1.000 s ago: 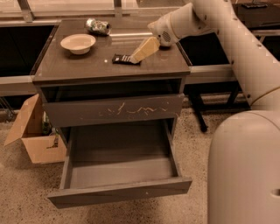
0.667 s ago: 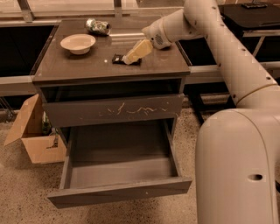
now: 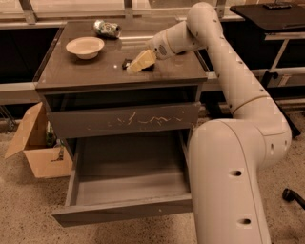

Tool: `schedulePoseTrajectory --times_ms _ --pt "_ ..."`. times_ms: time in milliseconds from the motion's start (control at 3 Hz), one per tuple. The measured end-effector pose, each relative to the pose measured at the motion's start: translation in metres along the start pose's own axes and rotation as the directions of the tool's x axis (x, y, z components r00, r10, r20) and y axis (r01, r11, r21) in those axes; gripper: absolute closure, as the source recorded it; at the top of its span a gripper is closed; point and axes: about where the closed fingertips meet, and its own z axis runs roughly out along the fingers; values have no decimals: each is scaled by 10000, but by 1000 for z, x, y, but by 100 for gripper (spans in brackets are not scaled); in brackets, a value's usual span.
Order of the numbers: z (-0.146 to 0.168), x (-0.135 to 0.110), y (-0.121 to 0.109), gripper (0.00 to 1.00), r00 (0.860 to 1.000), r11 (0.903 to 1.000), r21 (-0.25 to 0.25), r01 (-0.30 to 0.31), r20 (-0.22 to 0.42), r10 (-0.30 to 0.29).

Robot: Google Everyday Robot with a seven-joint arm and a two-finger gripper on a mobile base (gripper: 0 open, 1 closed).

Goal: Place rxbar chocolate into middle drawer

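Note:
The rxbar chocolate is a small black bar lying on the cabinet top, right of centre. Both its ends show; the rest is under my gripper. My gripper is a cream wedge tilted down onto the bar, reaching in from the right on the white arm. The middle drawer is pulled out wide below, with a plain front and a smooth grey inside with nothing in it. Above it a drawer front with pale scratch marks is partly open.
A cream bowl and a crushed silver can stand at the back left of the top. An open cardboard box sits on the floor at the left. My white base stands right of the open drawer. A dark table is at the far right.
My arm has swung to the left and the gripper has moved left across the top, from beside the bar to over it. The drawer has not moved.

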Motion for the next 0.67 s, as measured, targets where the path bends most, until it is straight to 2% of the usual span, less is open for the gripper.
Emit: schedulePoseTrajectory --times_ms 333,667 --pt "14 14 -5 0 9993 9991 -246 -352 -102 349" --pt "22 30 -8 17 9974 9971 -384 -661 -305 650"
